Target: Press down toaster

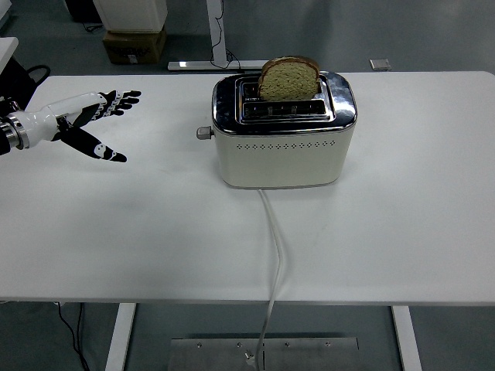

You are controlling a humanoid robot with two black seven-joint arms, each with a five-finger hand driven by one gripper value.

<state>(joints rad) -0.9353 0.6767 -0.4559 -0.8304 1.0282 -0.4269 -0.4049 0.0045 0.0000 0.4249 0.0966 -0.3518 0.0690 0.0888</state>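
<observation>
We work on a white table. The toaster stands on it a little behind the middle, with its long axis going left to right. A pale cord runs from it toward the near edge. In its rear slot one slice of bread stands high; the front slot looks empty. Our left hand is over the left part of the table, with the fingers spread wide and holding nothing. The right hand is not visible, so the left one is nearer. The lever sticks out of the toaster's left end, to the right of our fingertips and still well apart. We judge that the hand must travel right and then push down.
</observation>
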